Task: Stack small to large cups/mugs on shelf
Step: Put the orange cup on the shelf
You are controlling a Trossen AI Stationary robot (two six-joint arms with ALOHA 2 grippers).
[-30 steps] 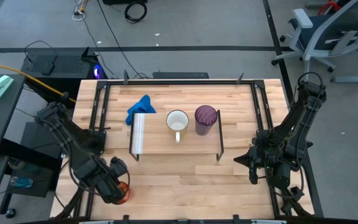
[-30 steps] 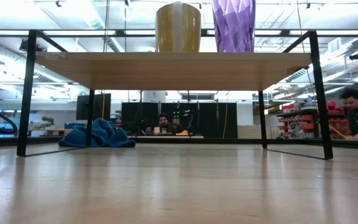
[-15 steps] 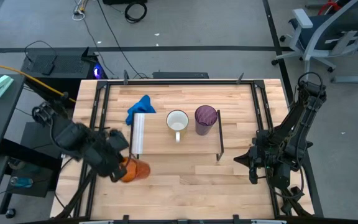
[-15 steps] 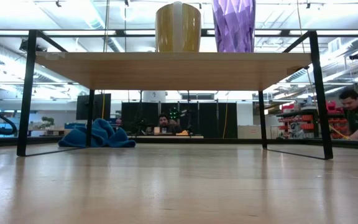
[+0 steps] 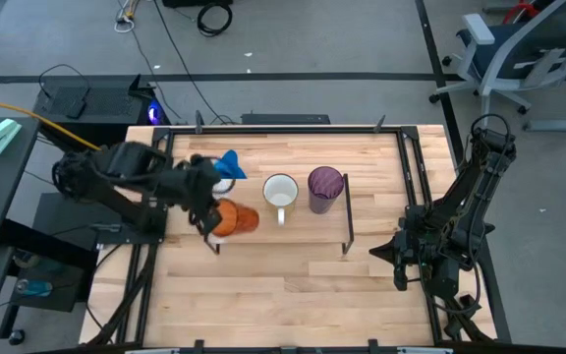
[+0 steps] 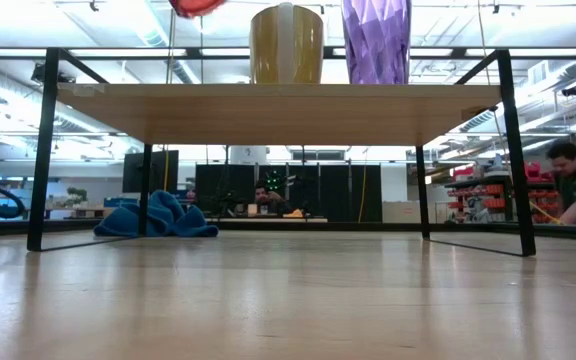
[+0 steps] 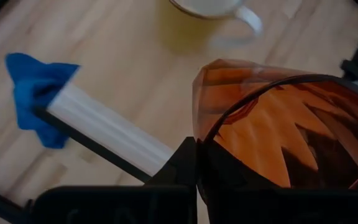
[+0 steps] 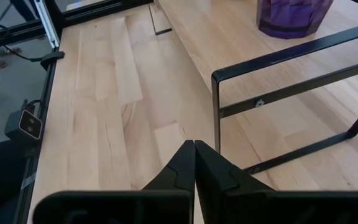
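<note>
Fingers of left gripper [image 5: 212,213] clamped on rim of orange cup [image 5: 236,220]. Cup is tipped on its side above the shelf [image 5: 308,228], long axis 9-to-3, mouth toward 9 o'clock. White mug [image 5: 280,193] at its 2 o'clock, purple tumbler [image 5: 325,188] past that, both upright on shelf. Right gripper [image 5: 374,253] closed, empty, parked off shelf's 4 o'clock corner.

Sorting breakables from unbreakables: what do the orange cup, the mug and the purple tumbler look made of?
Orange cup: likely plastic, translucent and faceted, light passing through. White mug: probably glazed ceramic, opaque, smooth, with a handle. Purple tumbler: faceted translucent plastic by its look, though glass can't be excluded.
</note>
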